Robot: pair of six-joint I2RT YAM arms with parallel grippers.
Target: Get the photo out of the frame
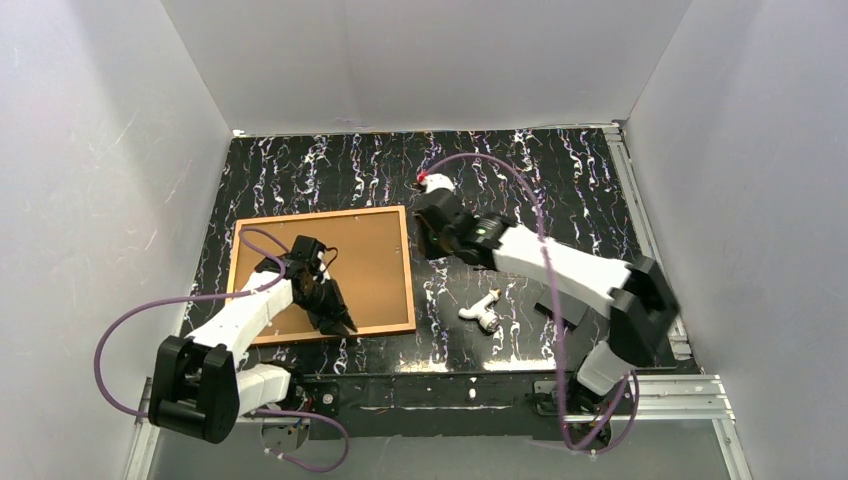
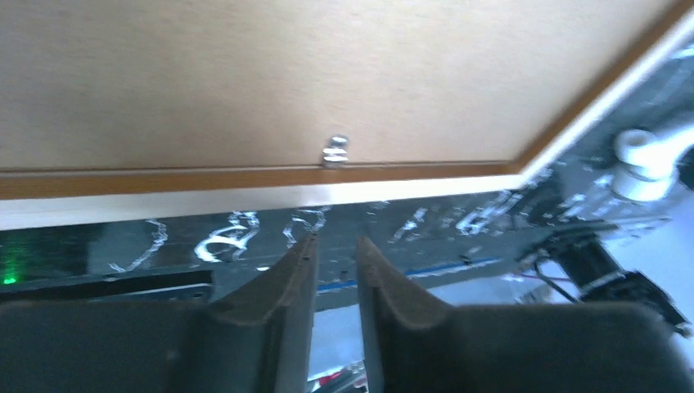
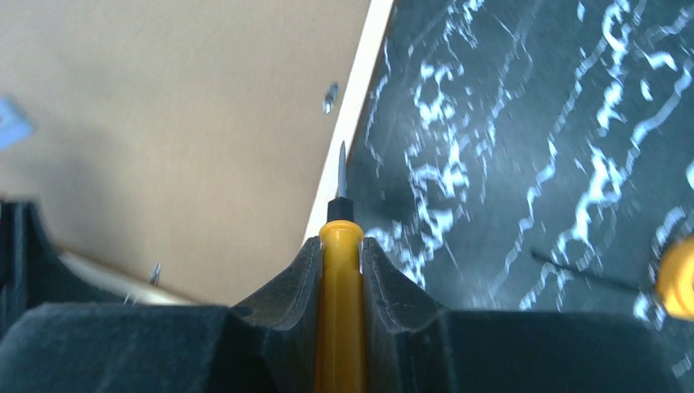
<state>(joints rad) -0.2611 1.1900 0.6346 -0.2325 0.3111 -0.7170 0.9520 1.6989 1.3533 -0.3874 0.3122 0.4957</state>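
inspector: frame (image 1: 370, 255)?
clerk: flat on marbled table (image 1: 520, 180), left side, tan cork back up, long axis left-right.
inspector: jaws?
clerk: left gripper (image 2: 335, 241) slightly apart; right gripper (image 3: 341, 241) clamped on yellow screwdriver (image 3: 340, 311).

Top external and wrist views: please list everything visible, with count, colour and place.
frame: one, reddish-brown wood with tan back, lying back up on the table's left part
photo: none visible
metal tabs: at least two, silver, on the frame's back near its edges
white object: one, white, on the table right of the frame
table: one, black with white veins
screwdriver: one, yellow handle, in the right gripper
left gripper: one, black, slightly open, empty, by the frame's near edge
right gripper: one, black, shut on the screwdriver, at the frame's right edge
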